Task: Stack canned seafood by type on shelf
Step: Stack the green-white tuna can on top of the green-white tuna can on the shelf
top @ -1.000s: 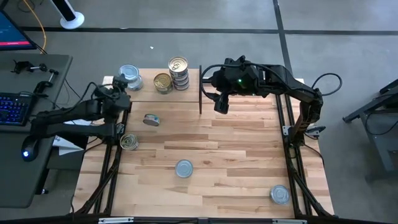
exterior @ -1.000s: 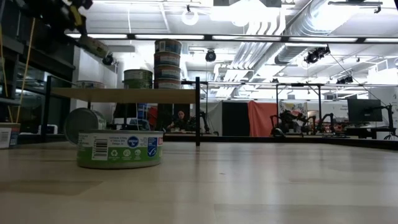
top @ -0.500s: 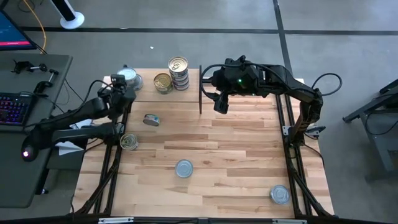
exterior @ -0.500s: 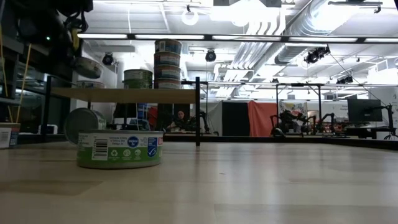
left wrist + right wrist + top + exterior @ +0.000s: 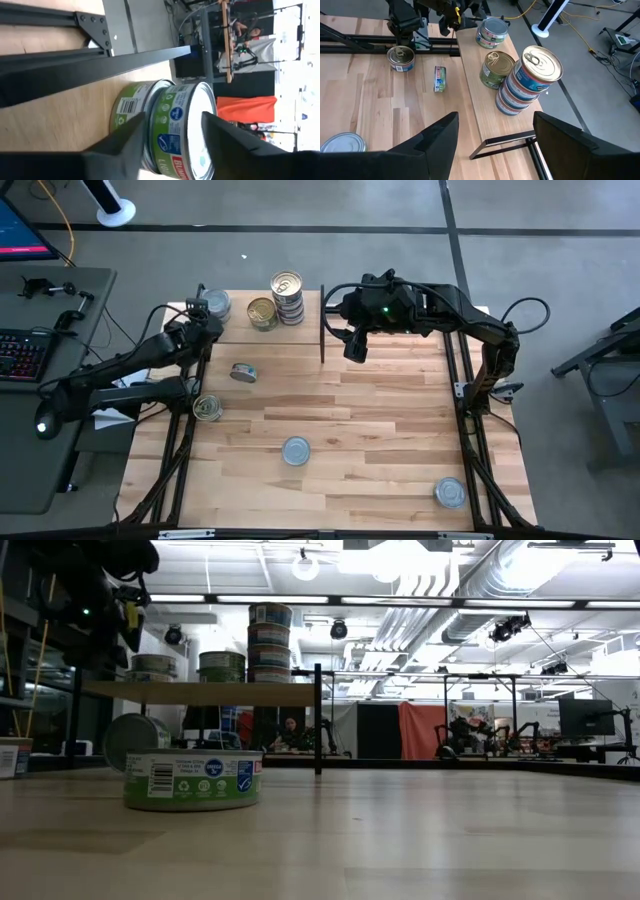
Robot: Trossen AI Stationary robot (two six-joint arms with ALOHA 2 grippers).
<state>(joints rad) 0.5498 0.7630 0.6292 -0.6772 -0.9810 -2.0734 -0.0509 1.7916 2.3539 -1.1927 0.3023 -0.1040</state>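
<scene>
Spanning plank table [image 5: 380,440], grey floor [image 5: 560,240]

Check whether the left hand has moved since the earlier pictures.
Yes. In the high view the left hand has come down, ending at the shelf's far-left end over the silver-topped tin, and its fingers have spread wider.

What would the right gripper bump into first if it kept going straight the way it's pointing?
Probably the shelf edge or the table beside it. The right gripper, open, looks down past the shelf's near end; the tall stack of tins and the gold-topped tin sit farther along. Depth is hard to judge.
</scene>
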